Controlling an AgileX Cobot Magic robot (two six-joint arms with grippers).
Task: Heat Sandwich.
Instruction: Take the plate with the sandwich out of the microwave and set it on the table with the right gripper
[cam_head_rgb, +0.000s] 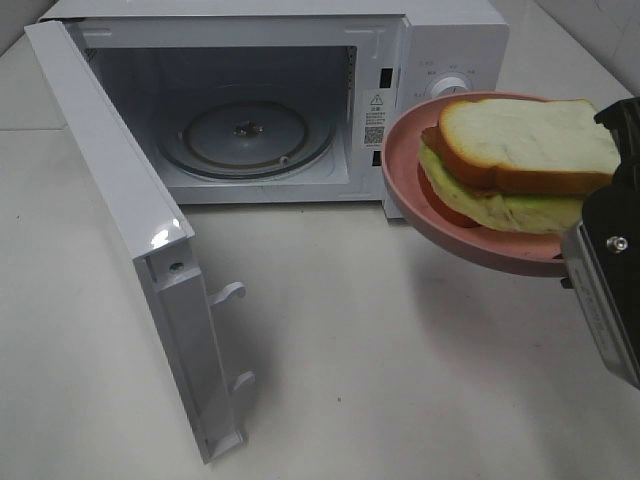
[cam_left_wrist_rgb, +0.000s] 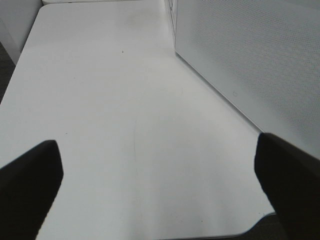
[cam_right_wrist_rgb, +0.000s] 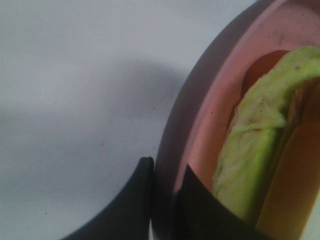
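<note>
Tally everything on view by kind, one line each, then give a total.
Microwave, door open: 1
Glass turntable inside it: 1
Pink plate, held off the table: 1
Sandwich on the plate: 1
Grippers: 2, the right gripper shut on the plate's rim, the left gripper open and empty
Total: 6

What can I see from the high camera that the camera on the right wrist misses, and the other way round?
Only the high view shows the microwave, its open door and the glass turntable inside.

Only the right wrist view shows both of the right gripper's fingers pinching the plate's rim, one on each side.

Both show the pink plate held above the white table, and the sandwich with its green layer.
</note>
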